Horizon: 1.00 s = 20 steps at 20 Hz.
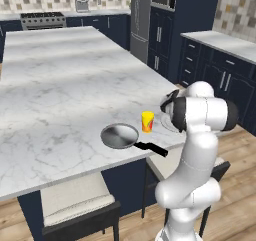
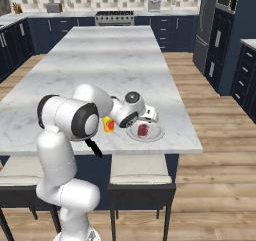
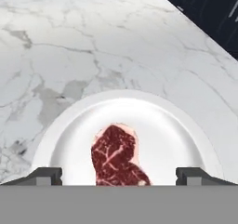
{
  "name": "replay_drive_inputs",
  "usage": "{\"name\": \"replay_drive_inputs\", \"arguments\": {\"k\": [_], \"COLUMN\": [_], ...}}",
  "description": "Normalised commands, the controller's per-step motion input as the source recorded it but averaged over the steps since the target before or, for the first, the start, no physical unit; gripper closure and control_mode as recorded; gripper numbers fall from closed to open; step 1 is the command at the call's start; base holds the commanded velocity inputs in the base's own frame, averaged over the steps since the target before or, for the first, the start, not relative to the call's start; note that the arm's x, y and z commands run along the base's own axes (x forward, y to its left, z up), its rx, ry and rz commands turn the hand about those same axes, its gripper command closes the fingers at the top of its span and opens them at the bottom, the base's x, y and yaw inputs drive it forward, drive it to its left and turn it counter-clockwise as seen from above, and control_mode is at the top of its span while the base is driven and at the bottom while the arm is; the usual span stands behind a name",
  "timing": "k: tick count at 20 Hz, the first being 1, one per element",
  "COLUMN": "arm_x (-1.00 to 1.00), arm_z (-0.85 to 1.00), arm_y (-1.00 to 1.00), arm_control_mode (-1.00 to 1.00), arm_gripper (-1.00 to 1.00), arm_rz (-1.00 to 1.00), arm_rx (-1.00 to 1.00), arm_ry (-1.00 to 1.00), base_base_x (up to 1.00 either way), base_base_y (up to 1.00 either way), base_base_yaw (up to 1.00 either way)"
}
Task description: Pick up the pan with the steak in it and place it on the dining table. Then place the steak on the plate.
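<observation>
The pan (image 1: 120, 135) sits near the front edge of the marble worktop (image 1: 60, 85), its bowl bare and grey, its black handle (image 1: 152, 148) reaching out over that edge toward the robot. Just beside the pan, on its far right, stands a small yellow cup (image 1: 147, 121). Beyond the cup, farther along the same edge, lies the white plate (image 2: 145, 132), and the steak (image 3: 117, 157) rests flat on the plate, a little off its middle. The gripper (image 3: 119, 176) hangs right over the plate with its fingers (image 3: 44, 175) spread wide, one on each side of the steak and neither touching it. Two pale-seated stools (image 2: 142, 177) are tucked under the worktop's front edge below the pan and plate. Far past the plate, across the whole worktop, a stove (image 2: 114, 17) stands against the tiled back wall, with dark navy cabinets (image 2: 50, 32) beside it.
</observation>
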Motion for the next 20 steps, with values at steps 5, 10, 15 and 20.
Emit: {"name": "replay_drive_inputs", "arguments": {"k": [5, 10, 15, 20], "arm_x": [-0.29, -0.57, -0.59, -0.32], "arm_z": [1.0, 0.61, 0.13, 0.11], "arm_y": [0.18, 0.07, 0.27, 0.18], "arm_control_mode": [-1.0, -1.0, -1.0, -1.0], "arm_gripper": [-1.0, -1.0, -1.0, -1.0], "arm_rz": [-0.04, 0.05, 0.04, 0.02], "arm_rx": [0.05, 0.01, -0.06, -0.01], "arm_ry": [-0.1, -0.35, -0.37, -0.08], "base_base_x": [0.0, 0.0, 0.0, 0.0], "base_base_y": [0.0, 0.0, 0.0, 0.0], "base_base_yaw": [0.0, 0.0, 0.0, 0.0]}}
